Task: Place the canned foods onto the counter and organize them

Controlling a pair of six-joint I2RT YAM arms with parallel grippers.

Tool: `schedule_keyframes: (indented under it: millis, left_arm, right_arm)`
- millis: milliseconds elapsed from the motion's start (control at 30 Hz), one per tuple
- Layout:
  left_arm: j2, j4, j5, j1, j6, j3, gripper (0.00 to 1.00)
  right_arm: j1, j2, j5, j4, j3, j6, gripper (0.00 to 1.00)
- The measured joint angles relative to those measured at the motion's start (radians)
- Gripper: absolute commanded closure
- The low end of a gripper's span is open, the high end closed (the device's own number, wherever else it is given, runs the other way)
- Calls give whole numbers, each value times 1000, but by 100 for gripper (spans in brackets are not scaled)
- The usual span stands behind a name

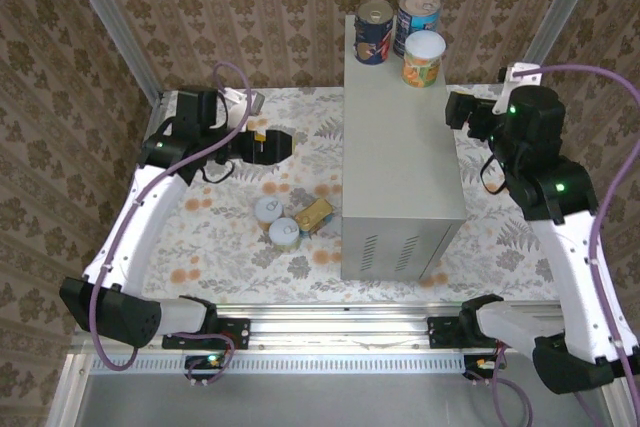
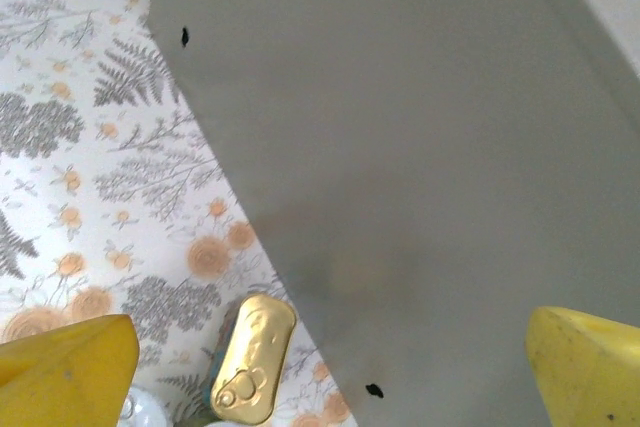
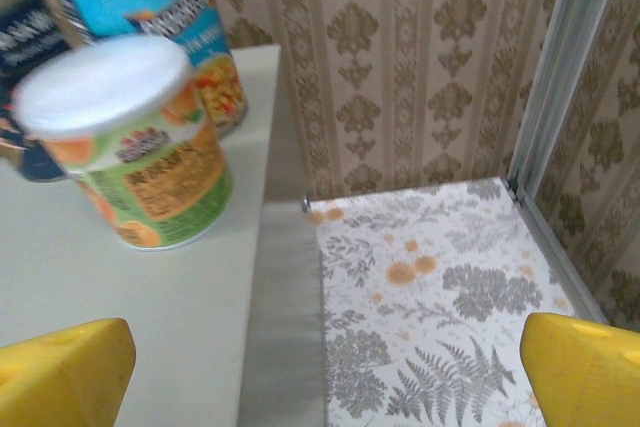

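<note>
At upper left, the left gripper (image 1: 278, 145) is hanging, jaws wide. Two cans (image 1: 268, 211) and a gold tin (image 1: 313, 214) are lying at centre, just beside the surface (image 1: 400, 157); three cans (image 1: 424, 59) are standing on its top end. At right, the right gripper (image 1: 455, 109) is hanging, jaws wide.

No wording can be read with certainty in any view.

Right wrist view:
- The green can (image 3: 160, 182) carries a small red banner mark. Below it is an orange panel of dark fine print. Both are too blurred to make out.
- The blue can (image 3: 150, 2) behind it bears one line of white block lettering on a dark band. The line is partly covered by the green can's lid and out of focus, so no letter is sure.
- The dark can (image 3: 25, 42) at the left edge shows part of a white word, blurred and cut off by the frame.

Top view: the labels on these three cans are too small to read.
</note>
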Motion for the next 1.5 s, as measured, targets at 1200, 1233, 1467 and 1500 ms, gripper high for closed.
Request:
schedule_keyframes:
  millis: [1200, 1233, 1467, 1500]
  left_arm:
    - [-1, -105, 16, -58, 98, 32, 0]
    - [-1, -105, 16, -58, 98, 32, 0]
    - [0, -105, 16, -58, 98, 32, 0]
    - [0, -105, 16, -58, 98, 32, 0]
  right_arm:
    - [-175, 330, -285, 366, -58, 73, 0]
    - [-175, 331, -286, 368, -58, 71, 0]
    - [-176, 332, -290, 371, -58, 57, 0]
    - [-176, 332, -290, 370, -58, 56, 0]
